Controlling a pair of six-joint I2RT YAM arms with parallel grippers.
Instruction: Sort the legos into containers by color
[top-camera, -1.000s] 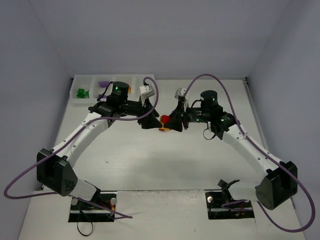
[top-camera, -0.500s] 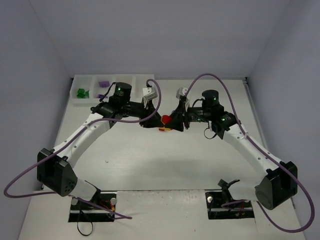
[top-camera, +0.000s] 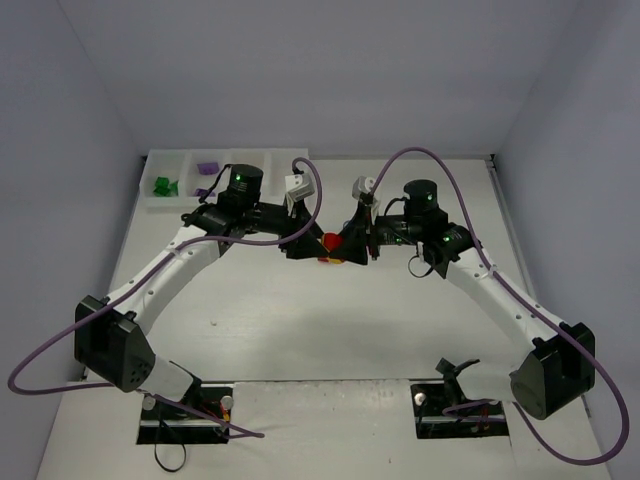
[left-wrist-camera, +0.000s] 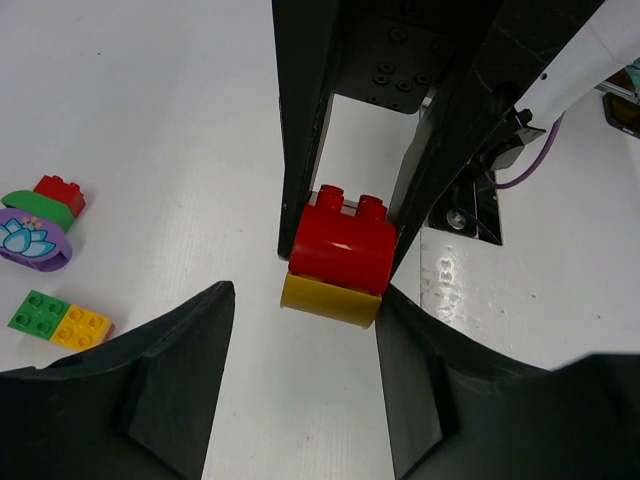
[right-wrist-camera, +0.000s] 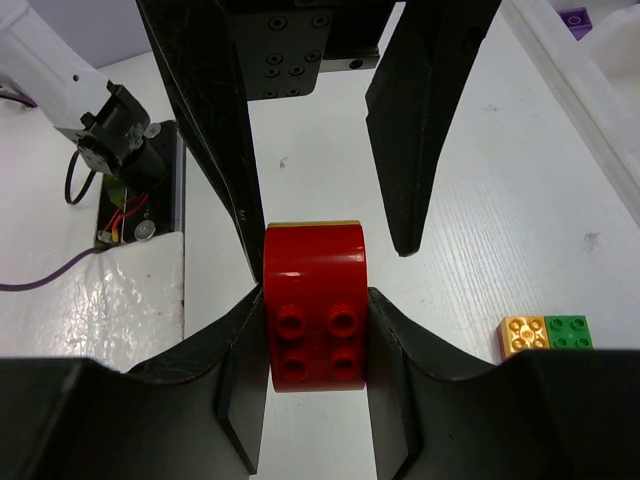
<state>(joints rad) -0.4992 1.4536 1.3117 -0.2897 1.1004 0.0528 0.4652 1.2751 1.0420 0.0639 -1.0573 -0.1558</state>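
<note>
One red brick (right-wrist-camera: 315, 300) on one yellow brick (left-wrist-camera: 330, 300) clamped in right gripper (right-wrist-camera: 317, 335) jaws, left gripper (left-wrist-camera: 303, 310) jaws wide open around it, one green-yellow pair (left-wrist-camera: 60, 320) and one purple clump (left-wrist-camera: 35, 235) on the surface (left-wrist-camera: 150, 120).

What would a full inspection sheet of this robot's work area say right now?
Surface: white table.
Job's things: red brick stacked on yellow brick at mid-table; white tray at the far left holds green legos and purple legos; a green-yellow pair and a red-green-purple piece lie loose.
Clutter: nothing seen.
Grippers: right gripper fingers clamp the red brick; left gripper open, its fingers flanking the same stack.
Cables: purple cables loop off both arms, away from the legos.
Surroundings: plain pale walls on three sides.
</note>
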